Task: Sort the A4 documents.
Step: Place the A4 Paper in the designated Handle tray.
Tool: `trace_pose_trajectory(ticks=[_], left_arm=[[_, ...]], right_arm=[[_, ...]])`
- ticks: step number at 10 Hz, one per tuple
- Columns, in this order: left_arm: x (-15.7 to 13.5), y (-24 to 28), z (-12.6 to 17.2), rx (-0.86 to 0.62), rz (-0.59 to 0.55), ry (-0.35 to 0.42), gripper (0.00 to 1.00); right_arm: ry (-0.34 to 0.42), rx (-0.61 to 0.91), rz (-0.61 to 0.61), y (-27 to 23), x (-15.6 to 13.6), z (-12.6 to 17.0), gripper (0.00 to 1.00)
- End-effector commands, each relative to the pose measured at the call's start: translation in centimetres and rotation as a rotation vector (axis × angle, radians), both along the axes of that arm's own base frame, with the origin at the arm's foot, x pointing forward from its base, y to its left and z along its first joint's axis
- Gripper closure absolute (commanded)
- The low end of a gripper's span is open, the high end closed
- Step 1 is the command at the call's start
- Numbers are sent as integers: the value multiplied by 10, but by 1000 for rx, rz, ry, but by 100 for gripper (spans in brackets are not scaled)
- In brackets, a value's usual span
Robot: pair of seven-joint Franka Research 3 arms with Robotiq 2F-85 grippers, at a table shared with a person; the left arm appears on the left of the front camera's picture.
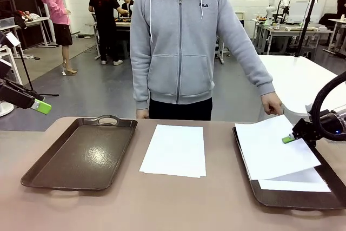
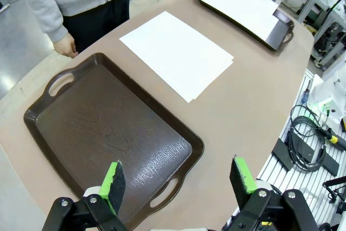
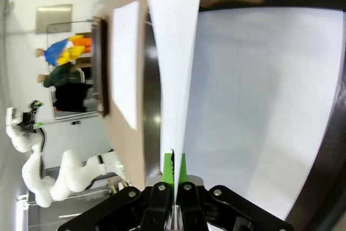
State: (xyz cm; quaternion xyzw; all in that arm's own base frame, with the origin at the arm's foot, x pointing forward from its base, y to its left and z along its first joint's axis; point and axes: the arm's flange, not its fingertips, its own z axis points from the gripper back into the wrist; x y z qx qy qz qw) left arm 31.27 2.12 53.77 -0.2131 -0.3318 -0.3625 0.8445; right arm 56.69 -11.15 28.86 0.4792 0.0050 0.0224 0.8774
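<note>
White paper is the item under inspection. The right claw (image 1: 289,138) is pressed together on the edge of one sheet (image 1: 275,152), pinching it at the sheet's 3 o'clock side in the front view. The right wrist view confirms this: the green pads (image 3: 168,162) meet on the paper's thin edge.

The held sheet spreads from the claw toward 9 o'clock and hangs over the right tray (image 1: 281,203). It is raised at the pinched side. A lower sheet (image 1: 303,183) already lies flat in that tray. The held sheet's long axis runs about 11 to 5 o'clock. It looks slightly turned against the lower sheet and overhangs the tray's 9 o'clock rim a little.

Judgement: the coming move is a lowering and release, which depends on the sheet lying directly above the tray. A small turn would square it.

The stack (image 1: 175,150) rests on the table between the two trays, at about 9 o'clock from the right claw. The left tray (image 1: 81,155) holds no paper.

The left claw (image 1: 40,106) is spread wide and holds nothing. It hovers over the left tray's near end, with the stack at 4 o'clock from it in the front view.

The person's hand (image 1: 272,103) hangs at 12 o'clock from the right tray, clear of the paper.
</note>
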Motion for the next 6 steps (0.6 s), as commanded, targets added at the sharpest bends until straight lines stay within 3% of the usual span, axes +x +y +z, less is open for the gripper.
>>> trace_pose_trajectory(ticks=[1, 4, 6], left_arm=[[1, 2, -2, -12, -22, -13, 0], [1, 2, -2, -12, -22, -13, 0], [1, 2, -2, -12, -22, -13, 0]], right_arm=[[47, -122, 22, 8, -7, 9, 99], [39, -209, 40, 7, -3, 30, 99], [54, -206, 40, 9, -3, 26, 99]])
